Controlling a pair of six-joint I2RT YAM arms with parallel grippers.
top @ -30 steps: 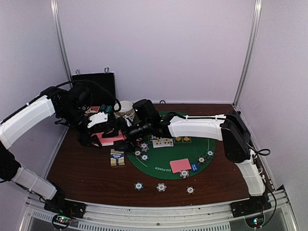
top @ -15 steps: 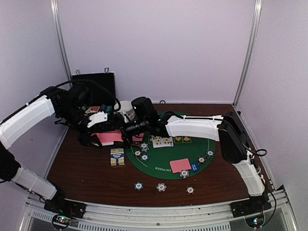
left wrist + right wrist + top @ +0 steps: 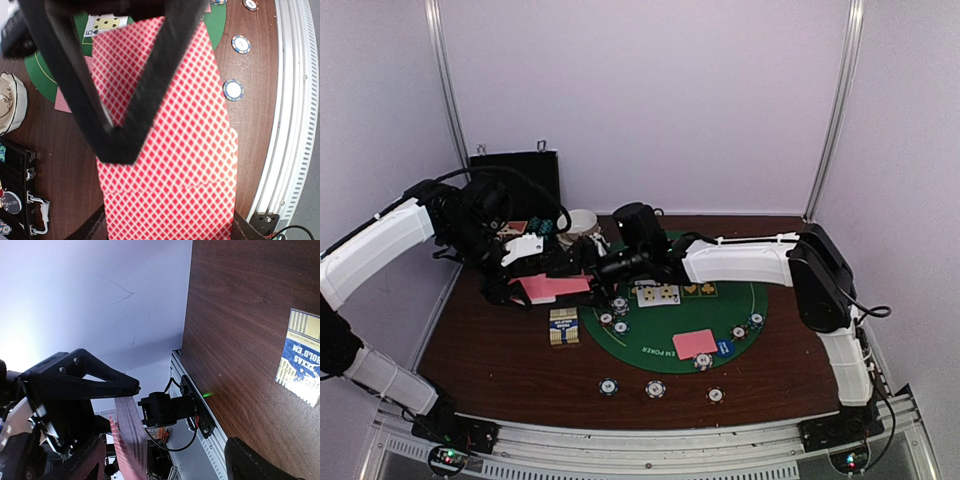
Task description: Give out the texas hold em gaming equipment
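Left gripper is pinching the deck up over the table's left side. Right gripper is backing off toward the middle now, fingers spread, nothing in them. Several cards are lying at the mat's rim, so probably another deal is coming.

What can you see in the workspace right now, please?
felt mat: one, green, table centre
card deck: one, pink-backed, held left of mat
face-down cards: several, pink, near side and left edge of mat
face-up cards: several, white, far side of mat
poker chips: about nine, striped; six on mat, three in front
marker button: one, blue, beside the near face-down card
card box: one, blue and yellow, left of mat
case: one, black, far-left corner
bowl: one, white, behind mat
left gripper: shut on the card deck
right gripper: open, beside the card deck
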